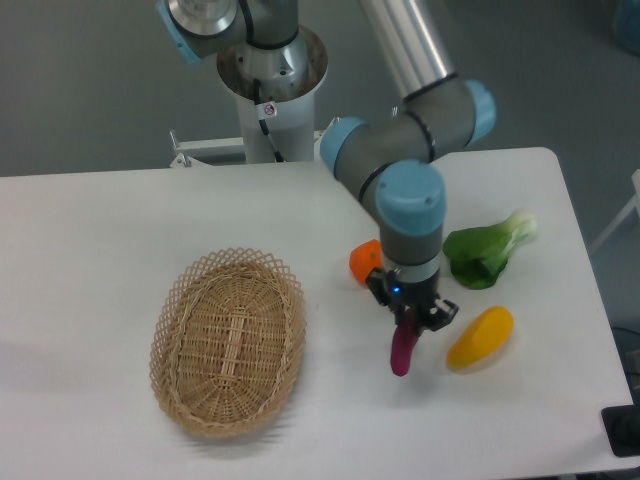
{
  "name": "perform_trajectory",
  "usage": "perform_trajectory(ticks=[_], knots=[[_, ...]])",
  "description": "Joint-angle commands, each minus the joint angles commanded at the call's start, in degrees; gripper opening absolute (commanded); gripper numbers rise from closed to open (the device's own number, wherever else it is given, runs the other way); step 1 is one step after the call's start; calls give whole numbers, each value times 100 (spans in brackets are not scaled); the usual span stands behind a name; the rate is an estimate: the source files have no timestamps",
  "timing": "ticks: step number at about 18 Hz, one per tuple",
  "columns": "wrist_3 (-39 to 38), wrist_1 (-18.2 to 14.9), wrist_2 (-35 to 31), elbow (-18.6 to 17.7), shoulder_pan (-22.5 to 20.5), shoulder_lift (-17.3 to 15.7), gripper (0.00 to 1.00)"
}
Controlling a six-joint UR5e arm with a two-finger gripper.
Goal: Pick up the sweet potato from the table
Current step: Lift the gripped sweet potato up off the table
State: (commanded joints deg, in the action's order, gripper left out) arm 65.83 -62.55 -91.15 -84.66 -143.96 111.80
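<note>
The sweet potato [402, 350] is a slender magenta-purple piece hanging almost upright, its upper end between the fingers of my gripper [411, 322]. The gripper is shut on it and points down over the white table [100, 230]. A small shadow lies under the lower tip, which seems just off the tabletop. The gripper stands between the round orange [366, 261] and the yellow-orange fruit [480, 337].
An oval wicker basket [228, 340] sits to the left of the gripper. A green leafy vegetable [485, 250] lies at the right behind the yellow-orange fruit. The arm's base post [270, 90] stands at the table's far edge.
</note>
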Motion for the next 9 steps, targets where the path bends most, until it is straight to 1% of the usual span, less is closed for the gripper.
perform_trajectory(ticks=[2,3,5,9], knots=[[0,-467,289,282,0,-176,18],[0,-565,456,327,-9,-281,18],[-9,-601,650,336,-61,-387,19],[0,-636,651,327,-79,-431,19]])
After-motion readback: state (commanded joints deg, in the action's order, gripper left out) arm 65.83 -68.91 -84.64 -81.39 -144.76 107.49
